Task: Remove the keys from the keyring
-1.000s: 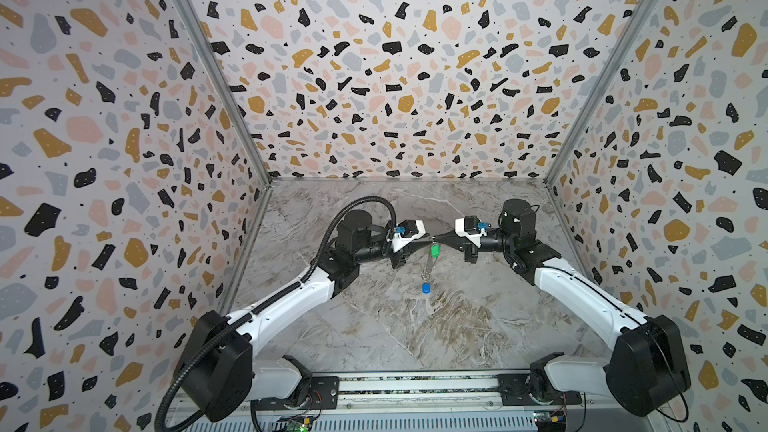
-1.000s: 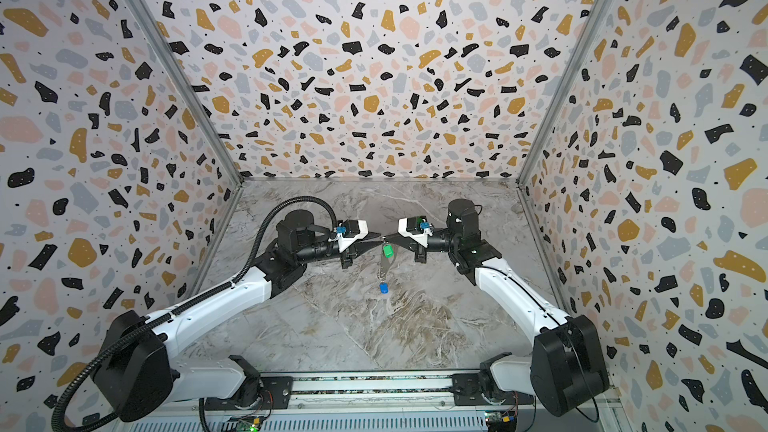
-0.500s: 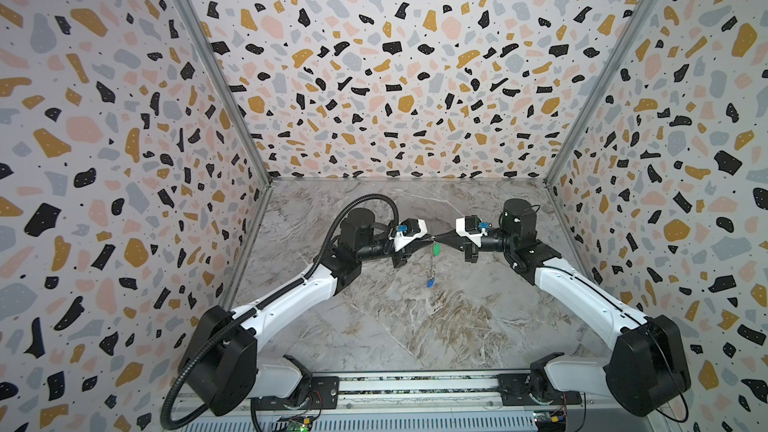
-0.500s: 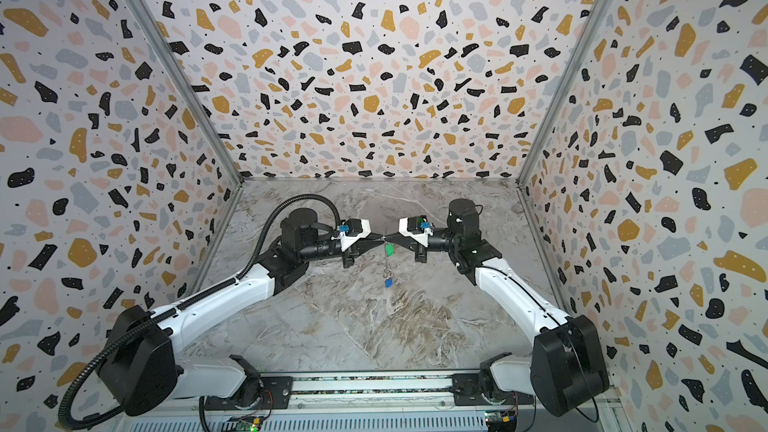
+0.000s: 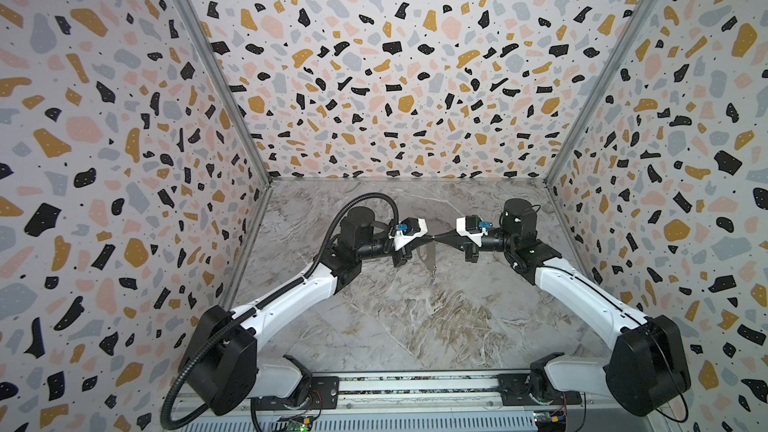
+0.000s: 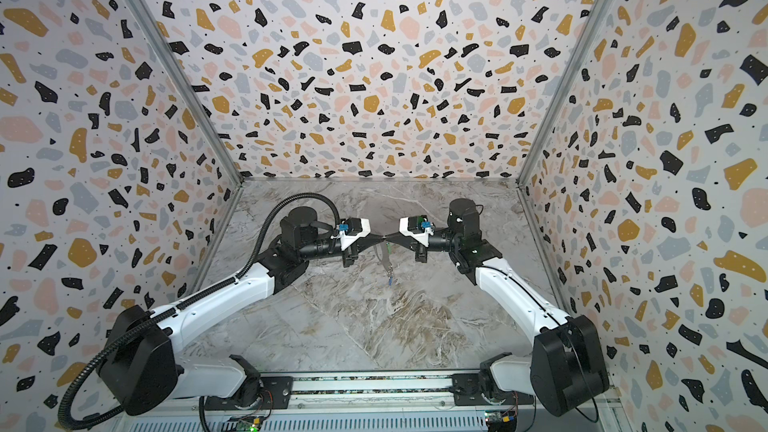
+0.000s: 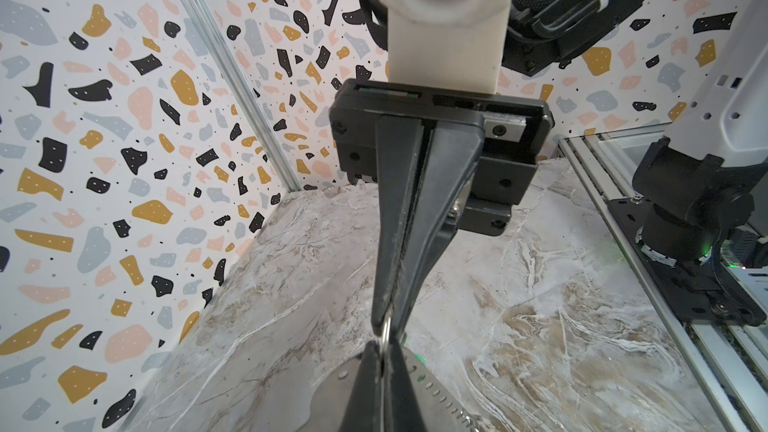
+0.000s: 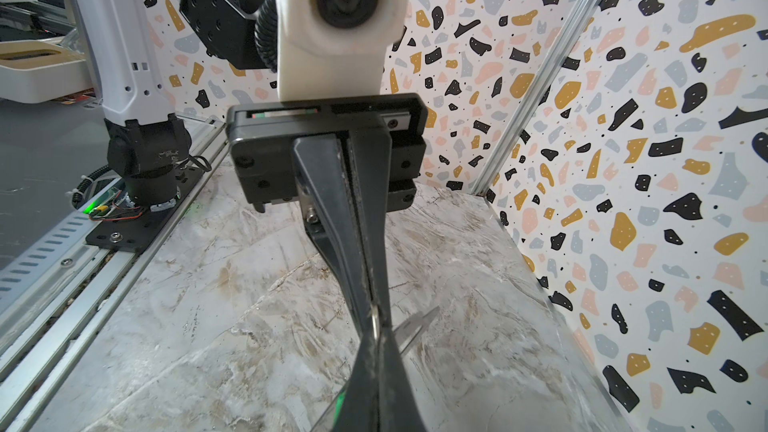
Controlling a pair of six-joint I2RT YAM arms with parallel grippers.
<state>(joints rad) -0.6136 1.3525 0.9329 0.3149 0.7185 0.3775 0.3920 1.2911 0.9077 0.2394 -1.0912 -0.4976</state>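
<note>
The left gripper [image 5: 428, 239] and the right gripper [image 5: 440, 238] meet tip to tip in the air above the marble-patterned grey and tan table [image 5: 415, 326]. They meet over the middle of its far half, well clear of both side edges. Both top views show the two sets of black tapered fingers drawn to a single point. The arms reach in from either side, roughly level with each other.

The left wrist view shows the left gripper's jaws pressed together on a small silver metal ring [image 7: 385, 332]. The right gripper's jaws, facing them, are clenched on the same ring from the other side. The right wrist view shows the ring [image 8: 374, 320] again as a thin bright arc pinched where the two pairs of tips meet.

The flat thin grey-tan keyring plate [image 6: 384, 257] hangs straight down from that meeting point, nearly edge-on in both top views and clear of the table. In the left wrist view part of its face [image 7: 332, 388] shows beside the left gripper's fingers [image 7: 365, 384], with a row of small holes along one edge.

The tiny bright green plastic key [image 6: 388, 246] sits high against the plate, just under the grippers. The tiny bright blue plastic key [image 6: 390, 282] dangles at the plate's lower end. At this size it is not clear whether the pinched ring belongs to the green key or to the plate itself.
</note>
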